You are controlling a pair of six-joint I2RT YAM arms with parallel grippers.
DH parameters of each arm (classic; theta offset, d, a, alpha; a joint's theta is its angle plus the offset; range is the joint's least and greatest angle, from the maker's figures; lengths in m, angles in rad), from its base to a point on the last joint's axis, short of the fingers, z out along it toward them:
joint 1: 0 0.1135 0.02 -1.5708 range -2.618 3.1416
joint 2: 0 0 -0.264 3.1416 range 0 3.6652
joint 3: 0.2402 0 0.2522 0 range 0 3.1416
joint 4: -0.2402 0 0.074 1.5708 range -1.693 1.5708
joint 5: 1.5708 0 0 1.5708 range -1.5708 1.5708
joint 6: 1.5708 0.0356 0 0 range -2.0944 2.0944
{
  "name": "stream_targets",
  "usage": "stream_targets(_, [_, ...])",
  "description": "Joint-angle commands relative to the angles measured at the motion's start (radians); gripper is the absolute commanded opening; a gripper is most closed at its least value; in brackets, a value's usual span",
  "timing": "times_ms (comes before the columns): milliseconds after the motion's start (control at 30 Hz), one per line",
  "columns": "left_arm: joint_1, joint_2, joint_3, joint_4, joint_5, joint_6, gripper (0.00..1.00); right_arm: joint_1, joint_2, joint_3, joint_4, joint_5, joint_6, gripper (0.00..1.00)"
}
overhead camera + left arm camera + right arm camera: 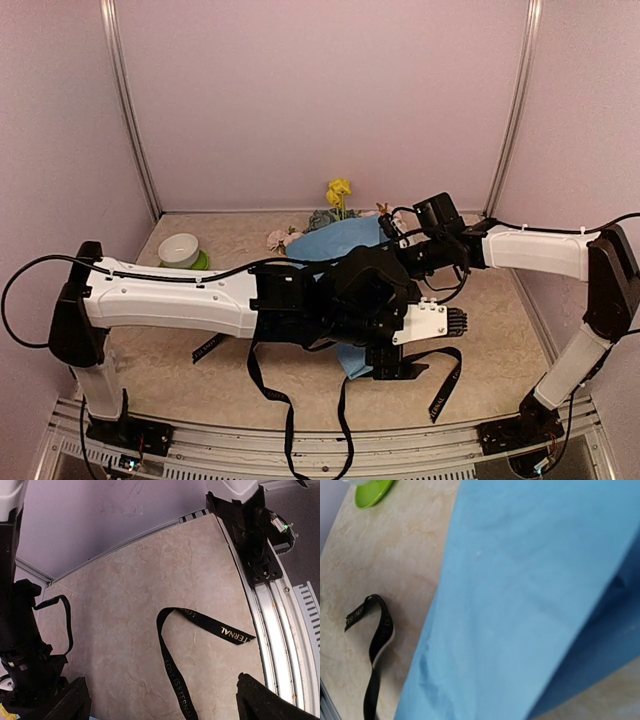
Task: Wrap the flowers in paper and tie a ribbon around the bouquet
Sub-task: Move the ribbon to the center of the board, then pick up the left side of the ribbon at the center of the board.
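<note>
A: Beige, marbled table (505,320) first. What lies on it?

B: Mostly the paper (335,243), a light-blue sheet at the frame's centre, its lower part hidden under the left arm. In the right wrist view it fills most of the frame, with a darker fold at the right.

A: And the grippers?

B: The left gripper (397,365) sits just below centre, jaws spread wide, released. In its own view the ribbon (200,622) lies on the table between the fingers (265,700). The right gripper (392,243) is clenched at the paper's upper right edge; whether it pinches paper I cannot tell.

A: Where does the ribbon run?

B: Black with pale lettering, it trails from under the left arm over the table's near edge at bottom centre.

A: Flowers?

B: The flowers (338,192) poke out above the paper's top edge. A green saucer (203,263) sits at the left.
</note>
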Motion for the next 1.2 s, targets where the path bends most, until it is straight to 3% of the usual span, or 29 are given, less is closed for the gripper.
stream_targets(0, [0.052, 0.063, 0.125, -0.187, 0.063, -0.162, 0.98, 0.012, -0.038, -0.005, 0.026, 0.003, -0.001, 0.00])
stream_targets(100, [0.131, -0.079, -0.005, -0.167, 0.104, -0.336, 0.92, 0.012, -0.055, -0.022, 0.023, 0.014, 0.001, 0.00])
stream_targets(300, [0.401, -0.406, -0.445, -0.107, -0.051, -0.778, 0.60, 0.017, -0.073, -0.071, 0.028, 0.024, 0.011, 0.00])
stream_targets(467, [0.608, -0.467, -0.708, -0.092, -0.120, -0.901, 0.68, 0.027, -0.080, -0.096, 0.044, 0.027, 0.016, 0.00])
stream_targets(667, [0.792, -0.455, -0.909, 0.072, -0.087, -0.984, 0.72, 0.029, -0.084, -0.112, 0.059, 0.021, 0.016, 0.00])
stream_targets(767, [0.813, -0.406, -0.942, 0.126, -0.041, -0.957, 0.73, 0.029, -0.084, -0.112, 0.060, 0.020, 0.014, 0.00])
stream_targets(900, [0.794, -0.349, -0.969, 0.176, 0.076, -0.952, 0.67, 0.029, -0.082, -0.106, 0.042, 0.032, 0.003, 0.00])
stream_targets(967, [0.793, -0.329, -0.988, 0.197, 0.077, -0.950, 0.54, 0.029, -0.084, -0.108, 0.036, 0.037, 0.001, 0.00])
stream_targets(1100, [0.804, -0.299, -0.969, 0.216, 0.123, -0.915, 0.02, 0.029, -0.086, -0.111, 0.035, 0.033, 0.006, 0.00])
stream_targets(1167, [0.808, -0.295, -0.920, 0.227, 0.098, -0.882, 0.00, 0.029, -0.086, -0.113, 0.035, 0.028, 0.011, 0.00])
